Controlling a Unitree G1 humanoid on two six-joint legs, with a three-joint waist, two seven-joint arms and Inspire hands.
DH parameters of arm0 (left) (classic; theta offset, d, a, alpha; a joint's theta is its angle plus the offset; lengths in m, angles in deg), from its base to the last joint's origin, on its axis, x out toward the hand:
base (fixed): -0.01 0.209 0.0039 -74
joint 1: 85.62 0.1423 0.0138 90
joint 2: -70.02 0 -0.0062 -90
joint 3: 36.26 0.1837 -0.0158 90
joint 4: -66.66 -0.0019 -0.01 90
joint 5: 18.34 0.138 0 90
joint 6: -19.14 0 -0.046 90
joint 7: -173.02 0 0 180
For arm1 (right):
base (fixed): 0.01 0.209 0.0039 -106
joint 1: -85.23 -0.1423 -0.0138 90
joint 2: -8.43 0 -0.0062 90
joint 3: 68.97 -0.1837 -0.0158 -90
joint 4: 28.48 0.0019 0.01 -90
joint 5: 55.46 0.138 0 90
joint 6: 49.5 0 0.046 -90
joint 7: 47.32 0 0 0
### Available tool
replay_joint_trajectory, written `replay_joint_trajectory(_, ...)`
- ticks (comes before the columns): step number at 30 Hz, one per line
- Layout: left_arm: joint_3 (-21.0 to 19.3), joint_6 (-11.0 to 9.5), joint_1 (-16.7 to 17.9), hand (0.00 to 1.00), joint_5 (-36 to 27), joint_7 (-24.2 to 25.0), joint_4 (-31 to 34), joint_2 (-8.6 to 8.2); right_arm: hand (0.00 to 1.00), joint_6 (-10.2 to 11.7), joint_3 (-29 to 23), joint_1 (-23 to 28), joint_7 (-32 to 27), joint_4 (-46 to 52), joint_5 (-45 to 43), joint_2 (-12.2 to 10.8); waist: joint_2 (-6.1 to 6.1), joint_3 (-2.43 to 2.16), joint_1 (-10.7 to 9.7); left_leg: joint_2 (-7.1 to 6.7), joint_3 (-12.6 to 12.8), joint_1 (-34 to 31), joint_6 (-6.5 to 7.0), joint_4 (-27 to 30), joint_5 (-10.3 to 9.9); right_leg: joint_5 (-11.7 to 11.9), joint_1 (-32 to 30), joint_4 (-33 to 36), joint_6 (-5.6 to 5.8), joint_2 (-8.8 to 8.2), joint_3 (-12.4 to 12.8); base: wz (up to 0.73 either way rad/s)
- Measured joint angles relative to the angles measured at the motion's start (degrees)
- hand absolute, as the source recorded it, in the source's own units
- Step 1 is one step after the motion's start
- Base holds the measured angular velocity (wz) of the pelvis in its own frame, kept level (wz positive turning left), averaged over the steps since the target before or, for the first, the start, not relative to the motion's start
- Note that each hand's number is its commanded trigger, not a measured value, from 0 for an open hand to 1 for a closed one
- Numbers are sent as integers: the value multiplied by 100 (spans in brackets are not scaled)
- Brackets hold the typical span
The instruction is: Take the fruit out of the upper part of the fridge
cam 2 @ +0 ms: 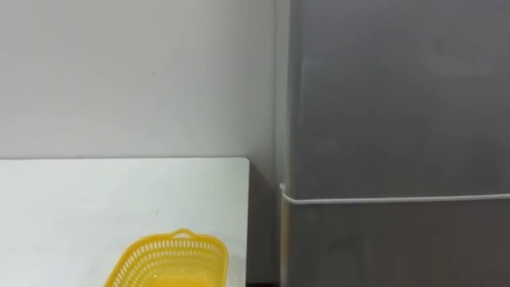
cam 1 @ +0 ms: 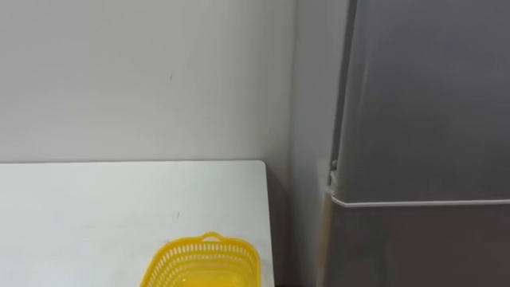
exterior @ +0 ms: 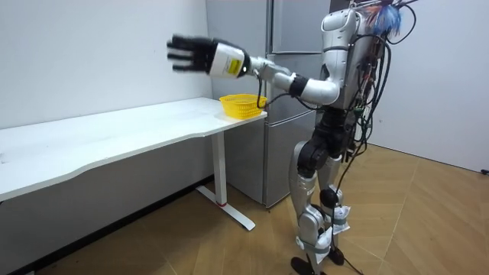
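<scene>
– Against the wall, biggest thing?
– Grey fridge [cam 2: 398, 239]. Its upper door [cam 1: 430, 96] is closed. Robot stands facing it.
– Next?
– White desk [cam 1: 96, 207], just left of the fridge. Yellow basket [cam 1: 205, 259] sits on the corner nearest the fridge.
– Hands?
– Room view: left robot hand [exterior: 189, 53] is raised high over the desk, fingers relaxed, holding nothing, well apart from the fridge.

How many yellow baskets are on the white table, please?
1. The yellow basket sits at the white table's end beside the fridge; the tabletop in the room view holds no other.
</scene>
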Motion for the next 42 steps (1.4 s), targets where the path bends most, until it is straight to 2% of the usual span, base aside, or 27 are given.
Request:
replay_joint_trajectory(3, 318, 16, -123, 0, 12, 424, 299, 30, 0, 5, 11, -18, 101, -57, 5, 1, 18, -3, -82, 1, -6, 9, -1, 5, 0, 0, 10, 6, 0, 6, 7, 1)
replay_joint_trajectory(4, 481, 17, -249, 0, 10, 667, 394, 49, 0, 7, 16, -21, 127, -76, 0, 3, -7, 16, -97, 4, -2, 1, -1, 8, 1, 1, 9, 5, -1, 8, 7, 0)
replay_joint_trajectory(7, 811, 86, -592, 0, 19, 1384, 472, 169, 0, 25, 14, -103, 164, -229, -6, 3, -6, 28, -187, 3, -8, -55, -1, 59, 1, 1, -8, -4, -1, 5, -1, 0)
replay_joint_trajectory(9, 1052, 202, -789, 0, 18, 1959, 503, 214, 0, 23, 11, -168, 205, -250, -27, 12, 0, 52, -273, 2, -10, -108, -1, 69, 1, 1, -22, -5, 0, 1, -14, 2)
replay_joint_trajectory(10, 1128, 244, -826, 0, 9, 2105, 527, 214, 0, 20, 11, -189, 228, -250, -45, 12, 5, 51, -296, 2, -9, -142, -1, 72, 1, 1, -49, -3, 0, 0, -16, 0)
replay_joint_trajectory(13, 1703, 451, -1028, 0, 7, 2799, 551, 208, 0, 19, 44, -308, 358, -259, -167, 15, 2, 51, -432, 2, 0, -206, -1, 111, 3, 11, -120, 8, 2, -4, -17, -1)
replay_joint_trajectory(15, 2070, 624, -1076, 0, -48, 3395, 552, 204, 0, 30, 137, -376, 381, -268, -184, 20, 16, 42, -532, 4, 21, -217, -1, 112, 3, 12, -126, 5, 2, -9, -13, -7)
replay_joint_trajectory(18, 2417, 802, -1223, 0, -69, 3938, 552, 137, 0, 71, 244, -532, 411, -459, -167, 35, 35, 30, -636, 9, 23, -226, -1, 112, 3, 12, -148, 1, 1, -7, -20, -1)
replay_joint_trajectory(24, 2783, 906, -1537, 0, -464, 4691, 553, 135, 0, 55, 241, -662, 414, -752, -179, 39, 77, 3, -903, 18, 37, -155, -4, 81, 5, 14, -98, 4, -1, -2, -12, 0)
replay_joint_trajectory(27, 2894, 928, -1539, 0, -511, 5143, 553, 135, 0, 56, 238, -677, 415, -757, -179, 43, 35, 23, -1025, 19, 43, -139, -4, 72, 5, 13, -86, 3, -1, -3, -17, 0)
replay_joint_trajectory(30, 3005, 1077, -1539, 0, -514, 5566, 550, 131, 0, 49, 240, -684, 415, -819, -183, 44, 33, 25, -1035, 26, 127, -141, -4, 74, 5, 15, -99, 3, -4, -4, 6, -5)
replay_joint_trajectory(34, 3211, 1176, -1539, 0, -716, 5955, 511, 127, 0, -7, 252, -713, 420, -934, -154, 43, 35, 23, -1038, 28, 173, -164, -3, 91, 5, 16, -107, -10, -4, -9, 33, -2)
replay_joint_trajectory(36, 3314, 1270, -1539, 0, -716, 6168, 512, 128, 0, -76, 304, -717, 414, -944, -88, 43, 58, 8, -1039, 28, 183, -194, -3, 101, 5, 18, -131, -11, -2, -12, 33, 0)
replay_joint_trajectory(39, 3438, 1368, -1539, 0, -722, 6309, 511, 126, 0, -118, 464, -719, 415, -967, -55, 44, 116, -29, -1055, 28, 191, -191, -2, 106, 5, 21, -121, -1, 1, -11, 31, 0)
replay_joint_trajectory(42, 3431, 1376, -1539, 0, -713, 6343, 507, 112, 0, -126, 654, -719, 425, -962, 73, 42, 141, -30, -1035, 32, 191, -182, -3, 101, 7, 24, -109, 0, -2, -4, 30, 0)
